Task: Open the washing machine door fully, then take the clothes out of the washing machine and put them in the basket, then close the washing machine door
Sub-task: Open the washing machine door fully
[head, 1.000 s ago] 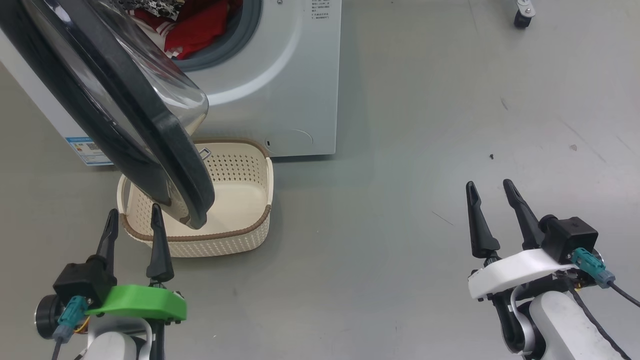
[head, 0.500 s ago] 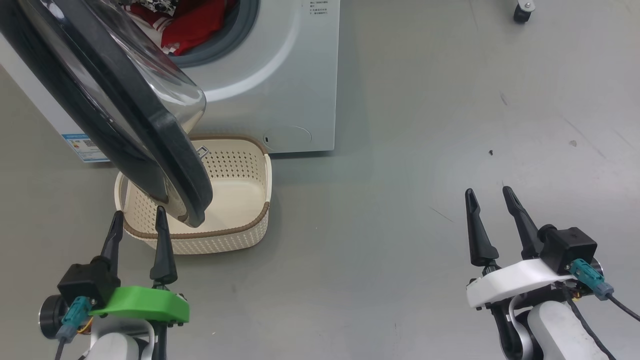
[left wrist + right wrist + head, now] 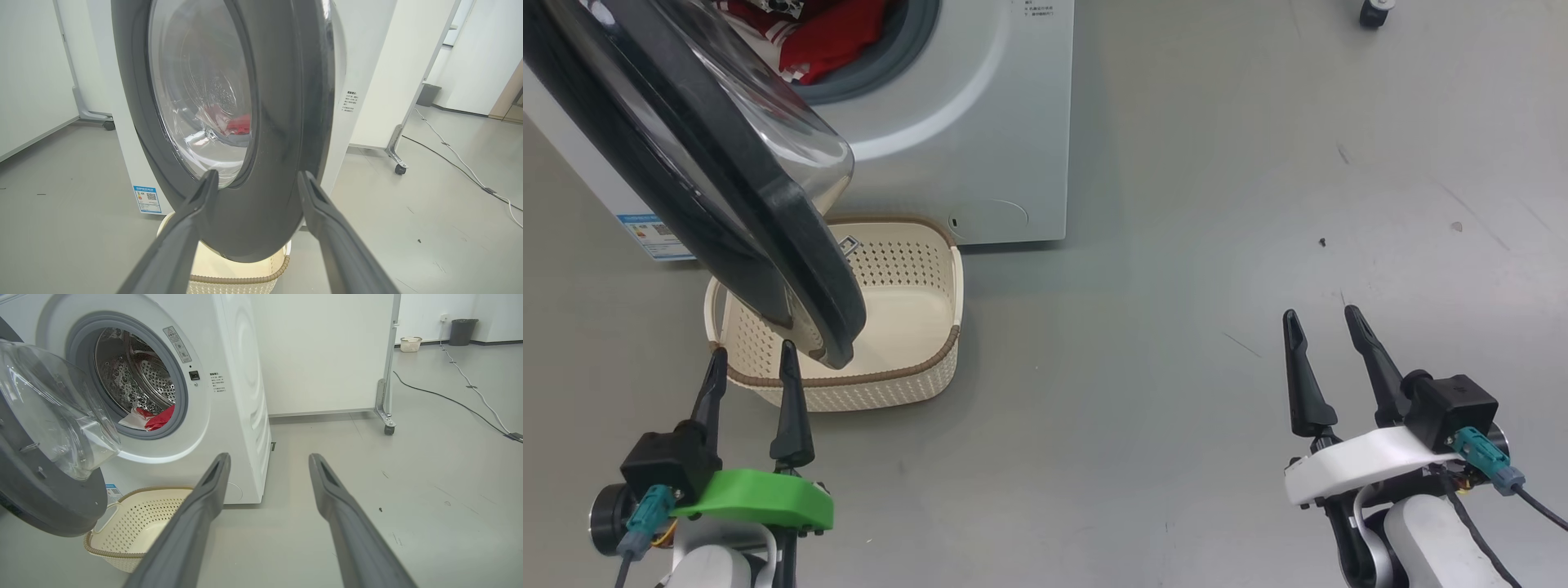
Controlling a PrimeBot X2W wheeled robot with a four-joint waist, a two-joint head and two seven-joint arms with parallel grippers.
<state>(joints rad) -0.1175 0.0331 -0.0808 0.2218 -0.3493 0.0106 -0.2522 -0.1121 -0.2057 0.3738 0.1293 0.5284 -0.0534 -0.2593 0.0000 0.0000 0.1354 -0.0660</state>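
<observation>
The white washing machine [image 3: 980, 122] [image 3: 241, 396] stands at the upper left, its black-rimmed door [image 3: 727, 204] [image 3: 278, 122] [image 3: 45, 490] swung partly open over the cream basket [image 3: 923, 376] [image 3: 135, 522]. Red and white clothes [image 3: 825, 41] [image 3: 157, 418] lie in the drum mouth. My left gripper [image 3: 753, 355] [image 3: 255, 177] is open, fingertips just short of the basket's near rim and the door's lower edge. My right gripper [image 3: 1321, 314] [image 3: 269, 457] is open over bare floor, well right of the machine.
A caster wheel [image 3: 1372, 12] sits at the far top right of the head view. A wheeled white partition [image 3: 386, 400], floor cables [image 3: 449, 400], a dark bin [image 3: 461, 330] and a small basket [image 3: 410, 344] stand behind the machine.
The whole head picture has slid slightly up and left, so the camera moved. The left gripper sits a little lower in the view, the right one hardly differs; both stay open.
</observation>
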